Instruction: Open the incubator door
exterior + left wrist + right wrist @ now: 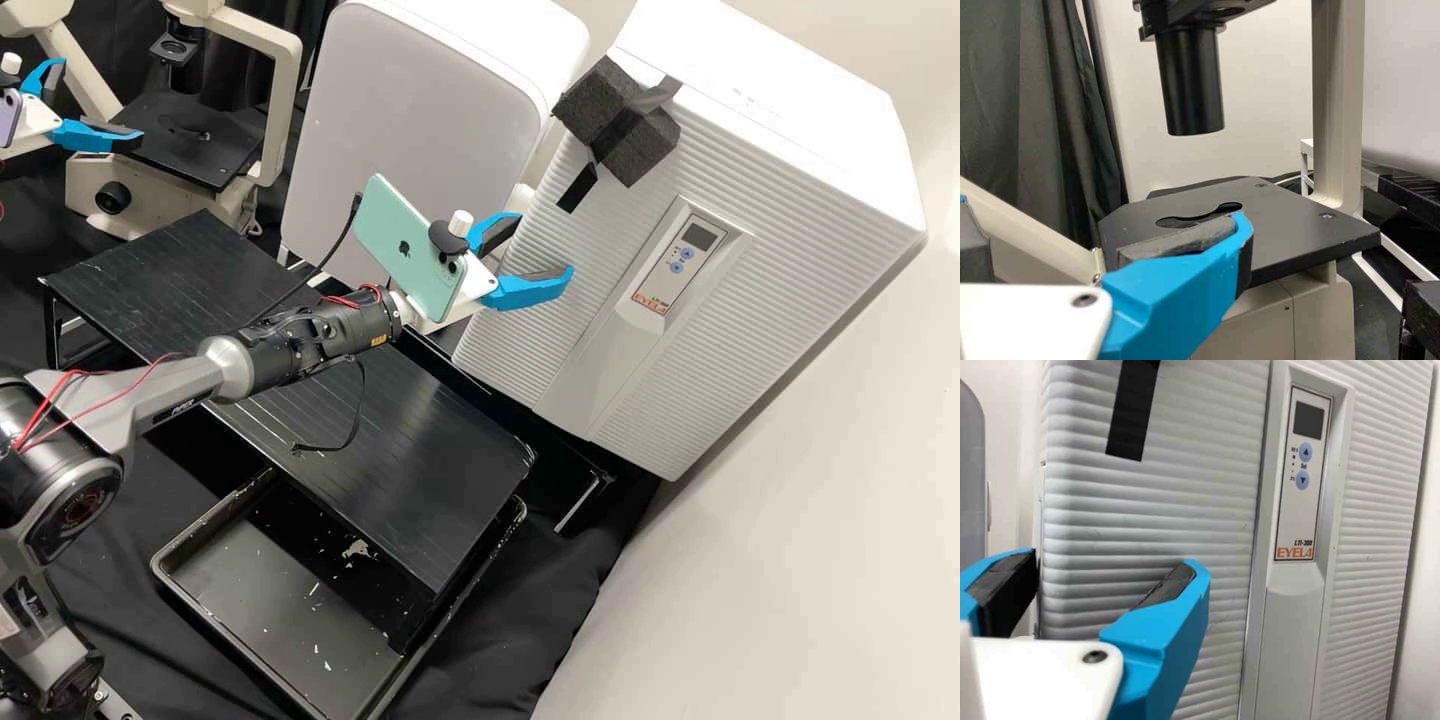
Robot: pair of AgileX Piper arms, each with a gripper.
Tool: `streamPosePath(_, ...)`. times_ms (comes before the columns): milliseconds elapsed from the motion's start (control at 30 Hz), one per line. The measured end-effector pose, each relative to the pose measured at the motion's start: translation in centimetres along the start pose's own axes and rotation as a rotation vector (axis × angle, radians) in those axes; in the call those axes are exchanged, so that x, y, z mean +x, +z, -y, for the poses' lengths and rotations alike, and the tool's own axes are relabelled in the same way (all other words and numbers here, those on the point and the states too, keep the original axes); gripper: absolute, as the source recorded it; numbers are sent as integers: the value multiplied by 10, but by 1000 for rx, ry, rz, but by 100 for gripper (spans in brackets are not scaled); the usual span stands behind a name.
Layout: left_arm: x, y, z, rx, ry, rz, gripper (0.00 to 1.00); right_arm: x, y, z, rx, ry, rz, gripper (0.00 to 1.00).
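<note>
Gripper of right arm (pixel 545 244): blue fingers spread, dark pads apart, nothing pinched. It hangs at the ribbed incubator door (pixel 1147 517), by its side edge (pixel 1044 532); contact cannot be told. Smartphone (pixel 400 240) is mounted behind those fingers. Door appears shut on the white incubator (pixel 770 140), control panel (pixel 682 250) down its middle, black foam block (pixel 630 130) on its upper part, black tape strip (pixel 578 188) below that. Left gripper (pixel 100 102) is spread too, empty, by the microscope stage (pixel 1290 232). Black slatted platform (pixel 400 460) lies under the right arm.

Judgement: step in hand is getting a finger behind the door edge. Likeliest failure is a slip, the smooth ribs giving little purchase if the pad lands on the face. Too much inward push could press the door shut or shove the incubator. Pulling straight, not along the hinge arc, could twist the finger off. A low swing might snag the platform.
</note>
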Motion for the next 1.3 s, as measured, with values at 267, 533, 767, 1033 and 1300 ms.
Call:
streamPosePath(267,0,0,0,0,0,0,100,-12,-1,-7,39,-26,16,0)
streamPosePath(533,0,0,0,0,0,0,100,-28,-2,-15,70,-30,17,0)
streamPosePath(767,0,0,0,0,0,0,100,-43,-1,-22,73,-20,10,0)
streamPosePath(1033,0,0,0,0,0,0,100,-73,-1,-45,122,30,-2,0)
streamPosePath(1300,0,0,0,0,0,0,100,-92,4,-63,143,84,2,0)
